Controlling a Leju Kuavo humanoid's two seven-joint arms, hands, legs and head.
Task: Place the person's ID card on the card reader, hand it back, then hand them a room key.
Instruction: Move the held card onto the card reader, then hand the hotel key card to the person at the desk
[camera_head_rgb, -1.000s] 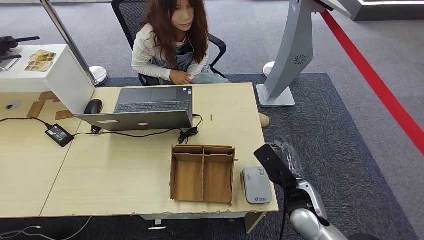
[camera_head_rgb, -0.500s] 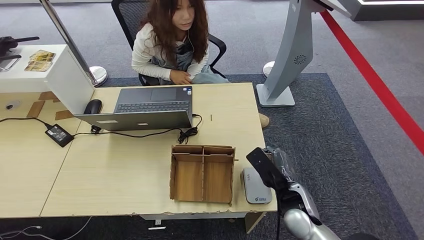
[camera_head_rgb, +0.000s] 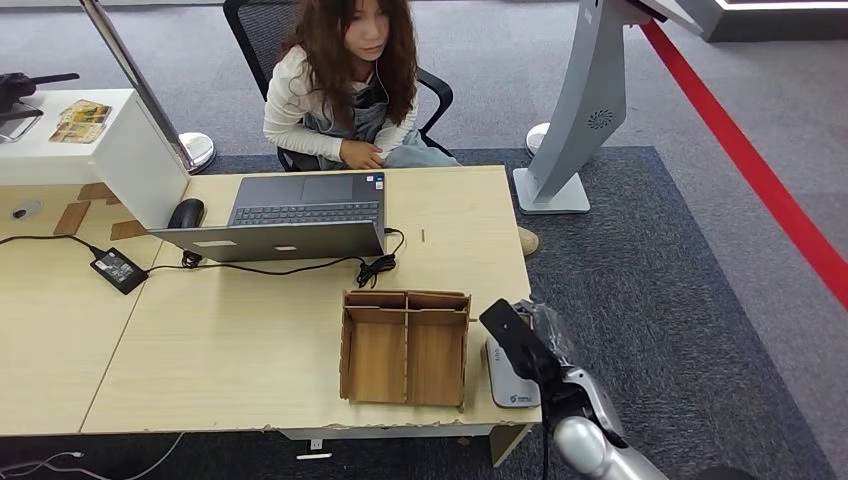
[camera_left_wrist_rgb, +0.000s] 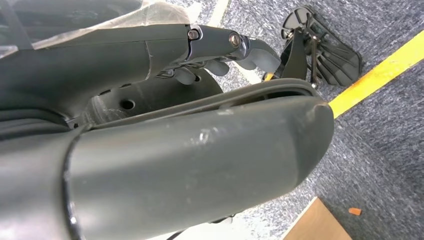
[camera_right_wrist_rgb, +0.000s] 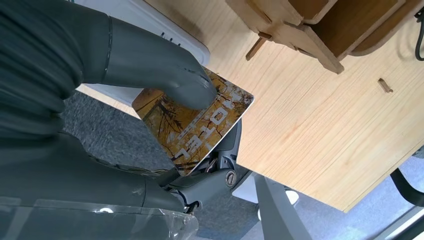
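Note:
My right hand (camera_head_rgb: 535, 352) pinches a gold-brown card (camera_right_wrist_rgb: 199, 126) printed HOTEL between thumb and fingers. In the head view the hand hangs over the near right corner of the table, partly covering the grey-white card reader (camera_head_rgb: 507, 386). The right wrist view shows the card just above the tabletop beside the card reader (camera_right_wrist_rgb: 150, 27); I cannot tell whether they touch. A wooden two-compartment box (camera_head_rgb: 405, 348) stands left of the reader. My left hand (camera_left_wrist_rgb: 165, 100) hangs over the carpet, holding nothing, fingers (camera_left_wrist_rgb: 225, 42) loosely extended. A person (camera_head_rgb: 345, 80) sits across the table.
An open laptop (camera_head_rgb: 300, 215), a mouse (camera_head_rgb: 186, 212), a power adapter (camera_head_rgb: 118, 268) and a coiled cable (camera_head_rgb: 377, 265) lie on the far half of the table (camera_head_rgb: 230, 340). A grey kiosk stand (camera_head_rgb: 585, 110) rises on the carpet to the right.
My right hand has moved left with the card, from beside the table's right edge to over the card reader. The person and the table's things have not moved.

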